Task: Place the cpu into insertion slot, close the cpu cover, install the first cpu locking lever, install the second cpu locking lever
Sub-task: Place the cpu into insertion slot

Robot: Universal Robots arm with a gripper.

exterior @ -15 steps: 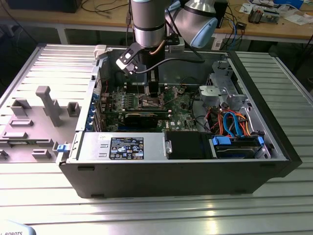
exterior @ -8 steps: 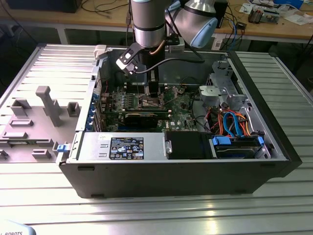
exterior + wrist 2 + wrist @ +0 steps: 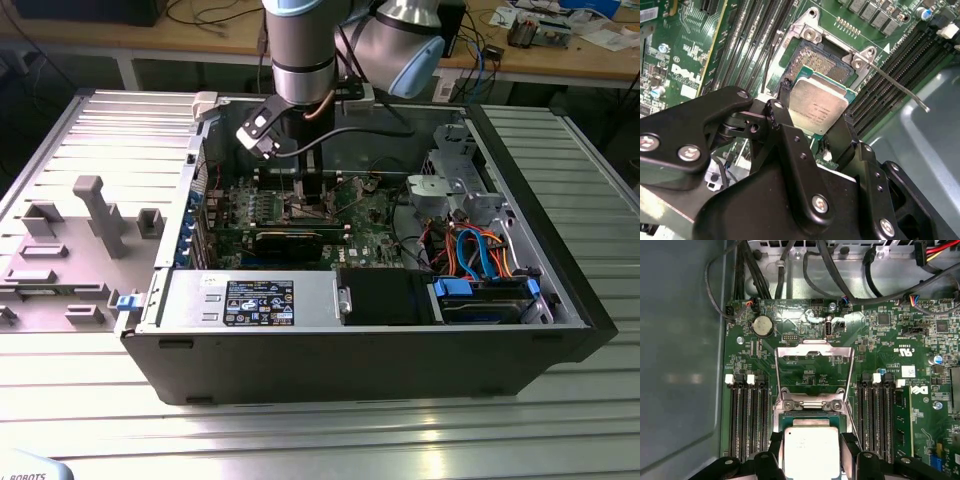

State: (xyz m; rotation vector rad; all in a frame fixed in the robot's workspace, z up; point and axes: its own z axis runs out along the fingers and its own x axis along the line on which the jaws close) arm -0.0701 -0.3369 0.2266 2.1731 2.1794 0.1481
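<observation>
The arm reaches straight down into the open computer case (image 3: 350, 365). Its pincer (image 3: 305, 203) is low over the green board (image 3: 375, 228), toward the far side of the case and a little to the exterior view's left of the middle.

The pincer is narrowed onto the chip (image 3: 811, 452). In both wrist views a black finger (image 3: 773, 449) presses each of two opposite edges of the silver square. The chip sits right between the fingertips, its metal top facing the cameras.

The socket (image 3: 821, 61) lies directly beneath the chip. In the second wrist view the chip covers part of it, and the rest of the dark pin field shows bare past the chip's edge. Whether the chip's underside already touches the socket or hangs just above it cannot be told.

The cover frame (image 3: 812, 349) is swung open and stands up from its hinge at one edge of the socket, just beside the chip. The green board shows through its cut-out. A thin metal lever (image 3: 900, 86) sticks out unlatched from one corner of the socket, slanting over the long black memory slots (image 3: 747, 415).

In the exterior view a long black card (image 3: 290, 240) lies just nearer than the pincer, and a labelled metal box (image 3: 250, 298) runs along the near wall. Blue and orange cables (image 3: 480, 255) are bunched at the exterior view's right.
</observation>
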